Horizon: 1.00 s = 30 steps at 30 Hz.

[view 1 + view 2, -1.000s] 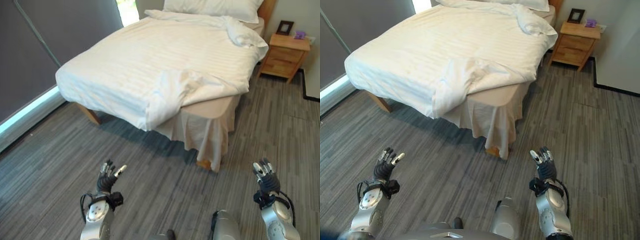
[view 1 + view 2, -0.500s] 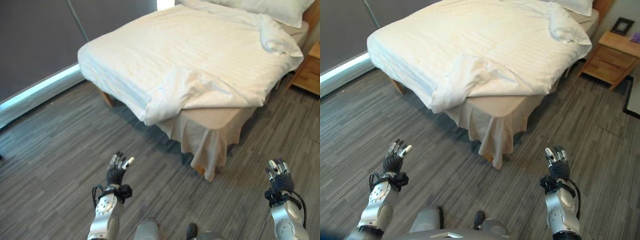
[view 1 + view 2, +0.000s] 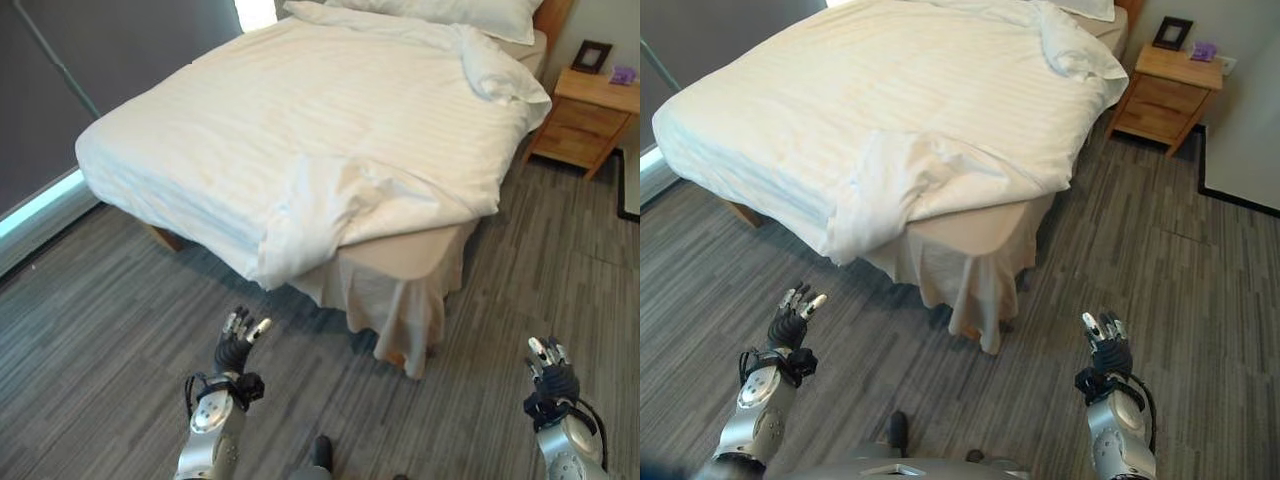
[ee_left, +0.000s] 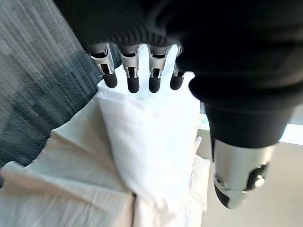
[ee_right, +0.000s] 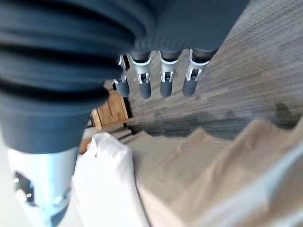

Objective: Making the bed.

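Note:
A bed with a white striped duvet [image 3: 300, 120] stands ahead. The duvet's near corner [image 3: 300, 225] is bunched and folded back, baring the beige sheet [image 3: 405, 255] and its skirt [image 3: 395, 310] at the foot corner. White pillows [image 3: 450, 15] lie at the head, with a crumpled fold of duvet [image 3: 495, 70] beside them. My left hand [image 3: 238, 343] is open, raised above the floor short of the bed. My right hand [image 3: 548, 368] is open too, low at the right, well clear of the bed. Both hold nothing.
A wooden nightstand [image 3: 585, 120] with a picture frame [image 3: 592, 55] stands right of the bed's head. A dark curtain [image 3: 90, 80] and a bright window strip [image 3: 40, 205] run along the left. Grey plank floor [image 3: 120, 330] lies between me and the bed.
The whole picture has shifted, so the camera has moved; the bed sits a little nearer. Both hands stay open and low, with the right one lower in the picture.

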{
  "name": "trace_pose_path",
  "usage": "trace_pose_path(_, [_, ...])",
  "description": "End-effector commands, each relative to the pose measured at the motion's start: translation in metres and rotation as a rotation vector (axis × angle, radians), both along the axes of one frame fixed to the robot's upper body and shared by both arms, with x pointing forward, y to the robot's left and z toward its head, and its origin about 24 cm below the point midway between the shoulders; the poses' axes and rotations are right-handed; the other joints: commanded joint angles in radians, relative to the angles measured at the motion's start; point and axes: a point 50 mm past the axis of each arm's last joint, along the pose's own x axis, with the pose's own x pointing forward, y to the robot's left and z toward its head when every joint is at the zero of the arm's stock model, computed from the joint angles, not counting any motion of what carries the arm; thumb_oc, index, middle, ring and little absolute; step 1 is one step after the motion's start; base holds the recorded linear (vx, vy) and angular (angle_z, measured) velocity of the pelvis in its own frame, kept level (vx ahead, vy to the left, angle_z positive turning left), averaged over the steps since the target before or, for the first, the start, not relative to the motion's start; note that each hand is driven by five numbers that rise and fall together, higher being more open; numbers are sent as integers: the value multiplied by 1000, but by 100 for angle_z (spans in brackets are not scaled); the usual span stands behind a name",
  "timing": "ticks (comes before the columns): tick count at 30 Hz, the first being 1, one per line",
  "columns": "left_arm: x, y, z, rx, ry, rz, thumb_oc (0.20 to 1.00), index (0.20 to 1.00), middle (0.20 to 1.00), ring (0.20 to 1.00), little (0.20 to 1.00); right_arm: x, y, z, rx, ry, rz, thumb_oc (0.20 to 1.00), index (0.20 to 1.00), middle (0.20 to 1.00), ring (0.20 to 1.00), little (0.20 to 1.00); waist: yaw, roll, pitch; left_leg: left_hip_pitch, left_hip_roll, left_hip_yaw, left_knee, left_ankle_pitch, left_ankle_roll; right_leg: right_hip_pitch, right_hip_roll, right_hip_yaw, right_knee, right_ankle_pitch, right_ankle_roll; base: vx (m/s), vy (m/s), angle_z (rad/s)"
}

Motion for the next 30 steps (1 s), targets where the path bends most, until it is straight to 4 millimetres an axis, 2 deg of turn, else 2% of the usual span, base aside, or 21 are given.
trace_pose_path(1, [3,35,39,111,-165,74,1000,1000,1000,1000,1000,15,2,25,-26,-146,16,1000,1000,1000,1000,1000,24,-56,-2,26,4,19,22,-29,7,-62,-164,11,74,281,95,106,256,-38])
trace_pose_path(2, [4,38,45,132,-181,72,1000,1000,1000,1000,1000,16,1,28,-44,-155,18,1000,1000,1000,1000,1000,14,-46,17,54,-5,16,12,-38,24,-117,-172,16,183,358,94,67,183,-27])
trace_pose_path(4, [5,38,48,141,-194,61,1000,1000,1000,1000,1000,14,-2,27,-69,-135,19,1000,1000,1000,1000,1000,6,-41,24,60,-8,7,10,-44,26,-137,-164,41,221,366,95,70,131,-6])
trace_pose_path(5, [6,40,49,159,-188,51,1000,1000,1000,1000,1000,11,-7,26,-115,-107,24,1000,1000,1000,1000,1000,-6,-38,26,67,-8,-4,6,-50,26,-153,-146,68,209,350,88,119,95,-2])
trace_pose_path(7, [6,40,49,166,-190,46,1000,1000,1000,1000,1000,9,-11,25,-131,-92,14,1000,1000,1000,1000,1000,-8,-34,28,79,-6,-10,7,-57,26,-167,-139,72,207,337,86,125,25,11])
trace_pose_path(8, [7,43,51,183,-191,42,1000,1000,1000,1000,1000,6,-23,28,-205,-64,-4,1000,1000,1000,1000,1000,-15,-38,19,88,-9,-18,6,-67,21,-180,-120,78,125,314,83,171,-19,31])
trace_pose_path(10, [6,46,52,189,-190,45,1000,1000,1000,1000,1000,7,-39,35,-318,-29,-11,1000,1000,1000,1000,1000,-21,-46,17,101,-10,-36,6,-79,17,-192,-100,81,22,299,84,209,-40,21])
trace_pose_path(11, [5,48,51,193,-183,45,1000,1000,1000,1000,1000,9,-50,42,-398,-12,0,1000,1000,1000,1000,1000,-25,-54,16,111,-15,-47,6,-88,18,-203,-74,88,-37,294,84,181,-42,13])
trace_pose_path(12, [5,47,49,193,-177,42,1000,1000,1000,1000,1000,10,-58,47,-440,-7,-20,1000,1000,1000,1000,1000,-28,-54,18,119,-15,-59,6,-93,17,-192,-62,82,-60,293,81,149,-38,27])
trace_pose_path(13, [7,45,47,192,-171,35,1000,1000,1000,1000,1000,12,-62,52,-469,-6,-9,1000,1000,1000,1000,1000,-33,-60,18,117,-18,-76,6,-87,17,-178,-49,116,-61,282,77,119,-75,45])
trace_pose_path(15, [7,38,42,168,-164,16,1000,1000,1000,1000,1000,17,-76,60,-537,20,-14,1000,1000,1000,1000,1000,-17,-77,7,114,-19,-99,6,-84,15,-137,-50,106,-97,273,73,93,-118,84])
trace_pose_path(16, [3,32,34,125,-147,5,1000,1000,1000,1000,1000,27,-90,80,-640,25,27,1000,1000,1000,1000,1000,-4,-81,-12,106,-17,-111,6,-80,12,-100,-49,82,-140,270,66,93,-132,86])
trace_pose_path(17, [0,28,29,100,-129,-11,1000,1000,1000,1000,1000,31,-99,90,-710,45,41,1000,1000,1000,1000,1000,7,-82,-17,105,-16,-120,6,-75,9,-84,-48,67,-153,268,58,105,-136,63])
trace_pose_path(19, [-7,16,18,43,-92,-55,1000,1000,1000,1000,1000,49,-112,121,-867,62,90,1000,1000,1000,1000,1000,31,-88,-23,96,-13,-140,6,-67,3,-67,-46,42,-166,263,48,46,-77,38])
trace_pose_path(20, [-9,12,14,28,-80,-72,1000,1000,1000,1000,1000,57,-114,128,-902,65,90,1000,1000,1000,1000,1000,31,-87,-23,91,-11,-148,6,-64,1,-65,-46,31,-167,261,47,5,-58,36])
trace_pose_path(23, [-17,-3,2,-22,-29,-152,1000,1000,1000,1000,1000,95,-117,165,-1096,127,165,1000,1000,1000,1000,1000,68,-96,-17,74,-7,-170,6,-55,-6,-57,-47,7,-173,261,43,2,-40,36])
trace_pose_path(24, [-20,-11,-3,-40,2,-211,1000,1000,1000,1000,1000,126,-122,206,-1253,203,140,1000,1000,1000,1000,1000,90,-100,-13,61,-7,-186,6,-50,-10,-56,-46,-12,-175,259,41,9,-23,27])
trace_pose_path(25, [-20,-11,-3,-45,0,-205,1000,1000,1000,1000,1000,129,-120,208,-1259,197,144,1000,1000,1000,1000,1000,82,-96,-11,61,-7,-187,6,-50,-11,-55,-46,-13,-175,259,41,6,-14,25])
trace_pose_path(26, [-21,-11,-6,-32,21,-226,1000,1000,1000,1000,1000,140,-118,234,-1348,213,129,1000,1000,1000,1000,1000,103,-104,-10,50,-7,-197,6,-44,-13,-59,-45,-21,-175,259,41,-12,-7,27])
trace_pose_path(27, [-21,-13,-5,-37,17,-231,1000,1000,1000,1000,1000,144,-118,240,-1357,225,91,1000,1000,1000,1000,1000,106,-101,-7,43,-7,-203,6,-41,-14,-62,-46,-28,-175,258,41,-13,0,30])
trace_pose_path(30, [-21,-14,-7,-28,32,-246,1000,1000,1000,1000,1000,157,-113,276,-1438,245,29,1000,1000,1000,1000,1000,121,-98,-4,11,-10,-228,6,-30,-18,-76,-46,-50,-175,256,42,-10,-7,32])
